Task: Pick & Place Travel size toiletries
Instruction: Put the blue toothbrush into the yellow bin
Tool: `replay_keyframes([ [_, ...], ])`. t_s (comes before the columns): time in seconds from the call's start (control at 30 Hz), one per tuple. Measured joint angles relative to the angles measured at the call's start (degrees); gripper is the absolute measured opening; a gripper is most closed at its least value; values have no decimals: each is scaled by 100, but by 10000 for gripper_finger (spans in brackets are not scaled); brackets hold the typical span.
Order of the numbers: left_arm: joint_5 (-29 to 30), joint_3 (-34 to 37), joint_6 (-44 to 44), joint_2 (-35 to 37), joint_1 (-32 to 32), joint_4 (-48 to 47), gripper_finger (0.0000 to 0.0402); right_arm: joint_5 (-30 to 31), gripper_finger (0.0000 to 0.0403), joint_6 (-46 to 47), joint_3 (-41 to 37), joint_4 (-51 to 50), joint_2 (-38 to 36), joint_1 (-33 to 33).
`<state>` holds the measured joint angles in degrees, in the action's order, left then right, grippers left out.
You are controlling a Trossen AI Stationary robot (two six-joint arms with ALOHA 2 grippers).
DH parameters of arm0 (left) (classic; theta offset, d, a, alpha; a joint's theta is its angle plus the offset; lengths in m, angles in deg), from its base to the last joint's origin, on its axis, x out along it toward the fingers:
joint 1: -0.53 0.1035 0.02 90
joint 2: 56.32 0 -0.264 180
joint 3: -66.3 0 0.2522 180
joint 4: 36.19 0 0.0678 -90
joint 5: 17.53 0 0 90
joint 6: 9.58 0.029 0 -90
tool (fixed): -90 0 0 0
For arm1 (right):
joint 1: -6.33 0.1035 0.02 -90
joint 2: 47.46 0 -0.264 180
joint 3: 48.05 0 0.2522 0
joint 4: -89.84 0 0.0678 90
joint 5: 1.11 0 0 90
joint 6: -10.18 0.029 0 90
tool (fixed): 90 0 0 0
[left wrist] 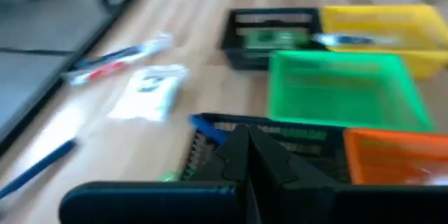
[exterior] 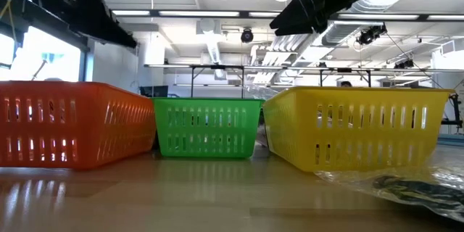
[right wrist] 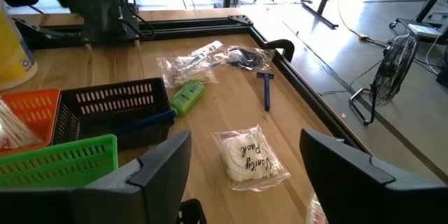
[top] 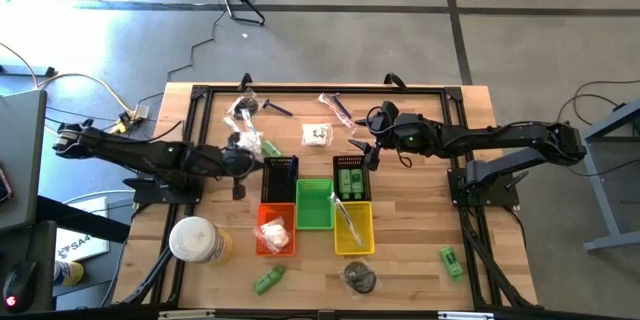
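Observation:
Toiletries lie scattered on the wooden table. A white clear-wrapped pack (right wrist: 248, 157) lies flat, with a green tube (right wrist: 187, 96), clear-wrapped pieces (right wrist: 203, 59) and a blue razor (right wrist: 267, 87) beyond it. A wrapped toothbrush (left wrist: 119, 59) lies near the far edge. My right gripper (right wrist: 245, 182) is open and hovers short of the white pack (top: 317, 135), touching nothing. My left gripper (left wrist: 246, 143) is shut and empty beside the near black basket (top: 279, 178). Green bottles (top: 351, 177) lie in the other black basket.
Green (top: 314, 203), orange (top: 275, 230) and yellow (top: 353, 227) baskets cluster mid-table. A white-and-yellow container (top: 195, 240) stands near the left front. Two green tubes (top: 268, 280) (top: 451, 260) and a dark piece in a clear bag (top: 360, 278) lie near the front edge.

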<state>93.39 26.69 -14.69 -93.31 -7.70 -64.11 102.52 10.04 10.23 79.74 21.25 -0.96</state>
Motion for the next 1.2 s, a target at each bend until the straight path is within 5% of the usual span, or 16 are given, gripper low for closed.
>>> replay_keyframes([
  [0.33,2394,33,-2116,668,2,-589,1,-1,259,3,0,-9,0,0],
  [0.6,2937,33,-2980,455,2,-532,1,52,259,-11,2,39,0,0],
  [0.8,2859,30,-3440,259,2,-541,1,886,252,-19,0,-163,0,-2],
  [1.2,2739,30,-3433,260,2,-618,1,553,59,-242,2,-652,0,0],
])
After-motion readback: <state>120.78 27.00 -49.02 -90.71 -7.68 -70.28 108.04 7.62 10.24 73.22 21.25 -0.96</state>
